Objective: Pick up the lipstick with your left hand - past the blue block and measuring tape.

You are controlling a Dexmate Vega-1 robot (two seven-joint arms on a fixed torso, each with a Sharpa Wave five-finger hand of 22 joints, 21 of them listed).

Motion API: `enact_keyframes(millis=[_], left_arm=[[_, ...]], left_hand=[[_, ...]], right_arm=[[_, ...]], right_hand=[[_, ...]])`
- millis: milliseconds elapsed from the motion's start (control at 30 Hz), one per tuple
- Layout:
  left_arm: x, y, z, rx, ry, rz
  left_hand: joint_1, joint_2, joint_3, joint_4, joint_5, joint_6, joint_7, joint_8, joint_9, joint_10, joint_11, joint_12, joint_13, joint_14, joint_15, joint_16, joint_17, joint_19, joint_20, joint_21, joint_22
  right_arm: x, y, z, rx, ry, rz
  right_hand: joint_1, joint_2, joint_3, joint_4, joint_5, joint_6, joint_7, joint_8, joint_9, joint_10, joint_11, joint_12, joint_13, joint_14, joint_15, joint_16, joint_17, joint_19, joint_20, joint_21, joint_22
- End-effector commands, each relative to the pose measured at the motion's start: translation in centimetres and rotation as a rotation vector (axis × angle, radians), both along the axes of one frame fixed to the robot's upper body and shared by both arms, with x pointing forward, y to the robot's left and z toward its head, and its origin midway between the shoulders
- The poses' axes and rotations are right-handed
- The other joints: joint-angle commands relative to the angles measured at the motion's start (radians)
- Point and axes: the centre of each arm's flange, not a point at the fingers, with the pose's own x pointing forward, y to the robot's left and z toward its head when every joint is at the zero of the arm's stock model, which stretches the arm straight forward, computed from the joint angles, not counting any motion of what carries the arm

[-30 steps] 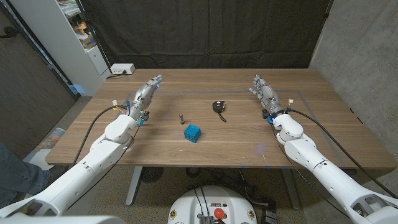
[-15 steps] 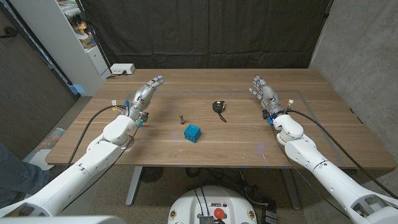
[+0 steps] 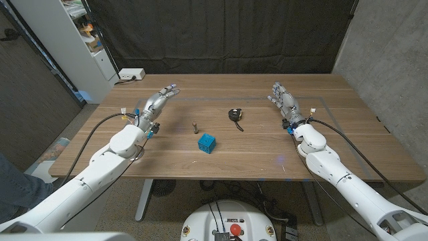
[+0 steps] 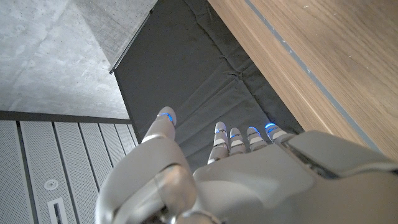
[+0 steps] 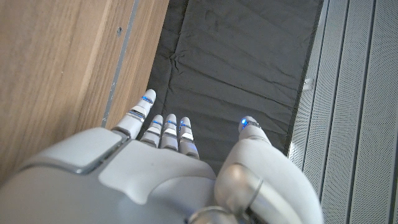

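Note:
The lipstick [image 3: 194,126] is a small dark tube standing upright on the wooden table [image 3: 267,150], left of centre. A blue block [image 3: 206,142] sits just in front and to the right of it. A black measuring tape [image 3: 235,115] lies further back and right. My left hand [image 3: 156,102] is open, its fingers stretched toward the far side, to the left of the lipstick and apart from it. In the left wrist view the same hand [image 4: 249,180] holds nothing. My right hand [image 3: 283,99] is open at the right, fingers extended; the right wrist view shows that hand [image 5: 168,174] empty too.
A white box [image 3: 131,74] with a cable sits at the table's far left corner. A white shelf unit [image 3: 80,40] stands off the table to the left. A black curtain [image 3: 221,33] hangs behind the table.
My left hand has turned and shifted slightly to the right, toward the lipstick. The right hand and the objects have not moved.

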Motion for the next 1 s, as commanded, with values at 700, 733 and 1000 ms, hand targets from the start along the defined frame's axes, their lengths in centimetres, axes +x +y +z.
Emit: enact_keyframes(millis=[700,733,1000], left_arm=[[-2.6,-0.6,-2.3,0.084,0.015,0.073],[-2.7,-0.6,-2.4,0.088,0.017,0.074],[-3.0,-0.9,-2.6,0.110,0.015,0.109]], left_hand=[[0.068,-0.011,0.023,-0.002,0.006,0.004,-0.007,-0.001,0.004,-0.027,0.000,-0.004,0.003,-0.024,0.007,-0.005,0.006,-0.047,0.031,-0.005,0.003],[0.071,-0.012,0.023,-0.002,0.006,0.005,-0.010,0.000,0.005,-0.025,-0.002,-0.003,0.003,-0.024,0.008,-0.004,0.006,-0.046,0.033,-0.005,0.003],[0.109,-0.023,0.030,-0.002,0.006,0.030,-0.038,0.008,0.006,-0.003,-0.013,0.008,0.003,-0.015,0.001,0.001,0.006,-0.038,0.044,-0.001,0.004]], right_arm=[[-0.4,0.2,0.2,-0.019,-0.011,0.014],[-0.5,0.2,0.2,-0.019,-0.011,0.014],[-0.5,-0.1,0.1,-0.018,-0.011,0.013]], right_hand=[[0.007,0.006,0.003,-0.010,-0.004,0.006,-0.005,0.003,0.006,0.005,0.002,0.005,0.003,0.001,0.005,0.006,-0.001,0.004,0.005,-0.001,0.004],[0.007,0.006,0.003,-0.010,-0.004,0.007,-0.005,0.003,0.006,0.005,0.002,0.005,0.003,0.000,0.005,0.006,-0.001,0.004,0.005,-0.001,0.004],[0.007,0.007,0.003,-0.011,-0.004,0.006,-0.009,0.002,0.006,0.006,0.002,0.005,0.004,-0.001,0.006,0.005,-0.001,0.004,0.006,-0.002,0.004]])
